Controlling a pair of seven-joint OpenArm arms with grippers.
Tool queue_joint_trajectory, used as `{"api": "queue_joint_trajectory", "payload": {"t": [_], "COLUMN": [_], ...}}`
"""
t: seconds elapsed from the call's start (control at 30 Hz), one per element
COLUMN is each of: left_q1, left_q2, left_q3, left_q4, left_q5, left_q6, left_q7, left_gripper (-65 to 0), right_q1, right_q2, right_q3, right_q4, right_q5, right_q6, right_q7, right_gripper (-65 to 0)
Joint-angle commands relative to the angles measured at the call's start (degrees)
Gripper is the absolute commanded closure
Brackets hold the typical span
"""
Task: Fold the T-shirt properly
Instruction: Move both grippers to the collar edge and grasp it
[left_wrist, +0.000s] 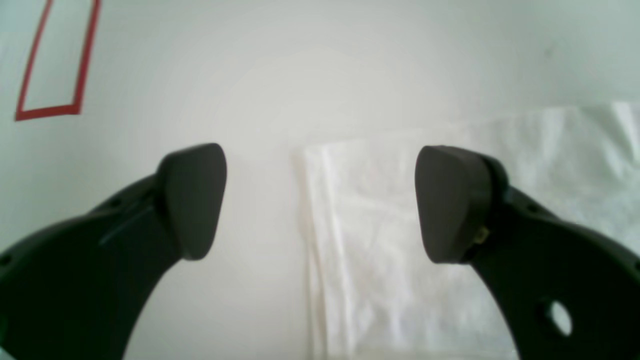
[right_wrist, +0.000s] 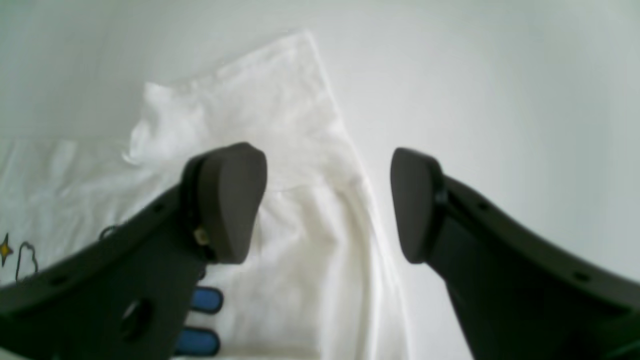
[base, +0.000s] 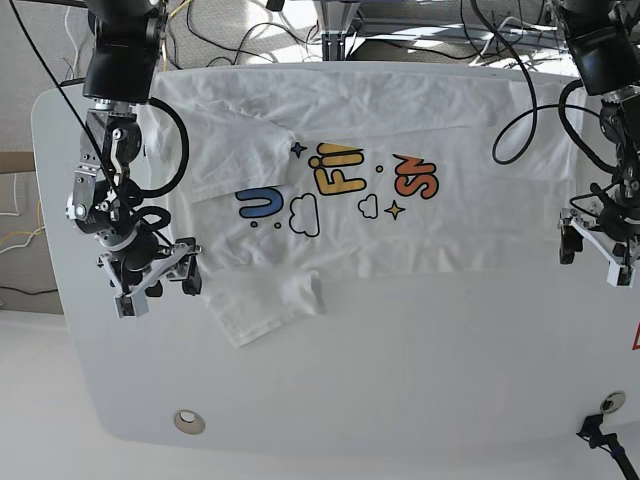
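Note:
The white T-shirt (base: 400, 120) lies spread sideways on the white table (base: 400, 400), print facing up, with one sleeve folded in at the upper left and the other sleeve (base: 265, 305) sticking out toward the front. My right gripper (base: 155, 285) hovers open just left of that front sleeve. In the right wrist view the right gripper (right_wrist: 327, 202) holds nothing, and the T-shirt (right_wrist: 300, 150) sleeve lies below it. My left gripper (base: 597, 258) hangs open at the shirt's right end. In the left wrist view the left gripper (left_wrist: 320, 200) straddles the T-shirt (left_wrist: 380, 240) edge, empty.
A red tape outline (left_wrist: 50, 60) marks the table beyond the left gripper, and a red mark (base: 636, 335) shows at the right edge. A round hole (base: 185, 421) sits near the table's front left. Cables (base: 250, 25) run behind the table.

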Motion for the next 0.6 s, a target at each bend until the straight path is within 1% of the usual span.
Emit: {"api": "queue_joint_trajectory", "payload": {"t": [0.0,0.03,0.13,0.2,0.33,0.37,0.5,0.57], "left_q1": [-2.3,-3.3,-7.0,-9.1,-12.0,-12.9,-14.2,-14.2], "left_q2": [-1.7,-1.9,-2.5,-3.2,-2.9,-2.2,-2.0,-1.9], "left_q3": [-0.4,-0.3,3.7,5.6,7.1,7.9,11.9,13.4], "left_q4": [-1.9,-4.2,-12.4,-17.9,-26.4,-28.2,-34.5,-35.9], "left_q5": [-0.4,-0.4,-0.4,-0.6,-0.6,-0.6,-0.6,-0.6], "left_q6": [0.6,0.6,0.6,0.6,0.6,0.6,0.6,0.6], "left_q7": [-2.5,-3.7,-6.8,-8.6,-12.5,-13.0,-15.4,-15.8], "left_gripper": [-56.0,-56.0,-56.0,-56.0,-56.0,-55.9,-55.9,-55.9], "right_q1": [2.9,4.0,7.1,8.4,8.7,8.7,8.6,8.6], "right_q2": [0.7,0.8,0.8,0.5,-0.9,-0.9,-0.6,0.4], "right_q3": [-2.1,-3.3,-5.1,-5.6,-5.3,-5.3,-5.2,-5.2], "right_q4": [-4.0,-6.1,-12.0,-14.4,-14.9,-14.9,-14.9,-14.9], "right_q5": [0.6,0.6,0.0,-3.1,-6.8,-7.4,-7.5,-7.3], "right_q6": [0.2,0.2,0.2,0.2,0.7,0.7,0.7,0.7], "right_q7": [3.7,4.9,7.2,7.9,8.7,8.7,8.7,8.7], "right_gripper": [-40.7,-40.7,-40.7,-40.7,-40.7,-40.7,-40.7,-40.7]}}
